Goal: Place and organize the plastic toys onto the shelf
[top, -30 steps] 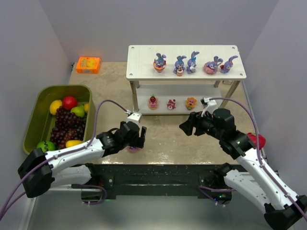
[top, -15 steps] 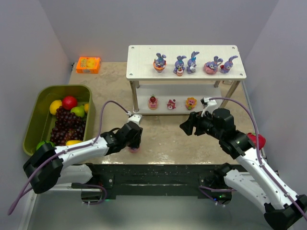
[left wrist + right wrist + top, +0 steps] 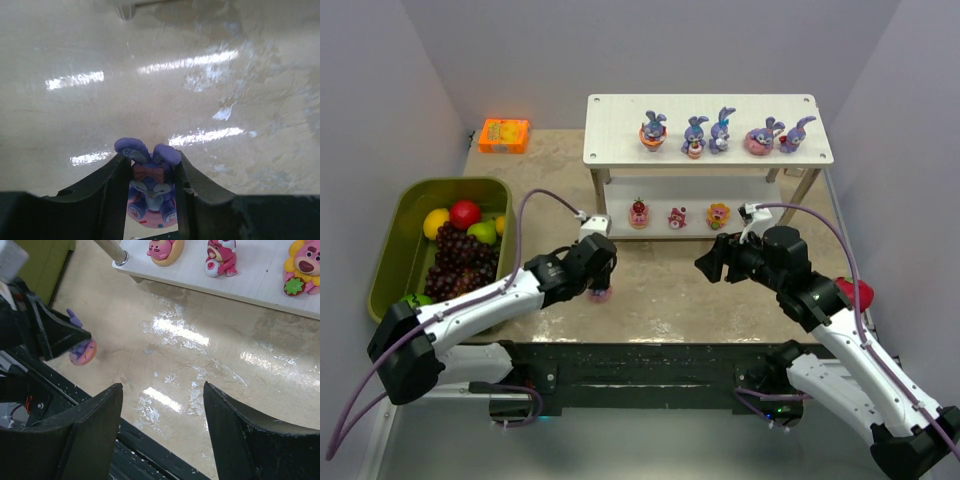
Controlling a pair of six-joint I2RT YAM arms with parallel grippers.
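Now: bunny (image 3: 150,192) on pink donut base clamped between left gripper (image 3: 150,161) fingers, near counter's (image 3: 660,290) near edge, left of centre. Five bunnies (image 3: 720,132) atop shelf (image 3: 620,140), three small figures (image 3: 677,216) on lower board (image 3: 698,224). Right gripper (image 3: 162,405) fingers apart, empty, hovering right of centre.

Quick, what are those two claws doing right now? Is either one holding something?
Left gripper: closed on a purple bunny with a pink donut base.
Right gripper: open, holding nothing.
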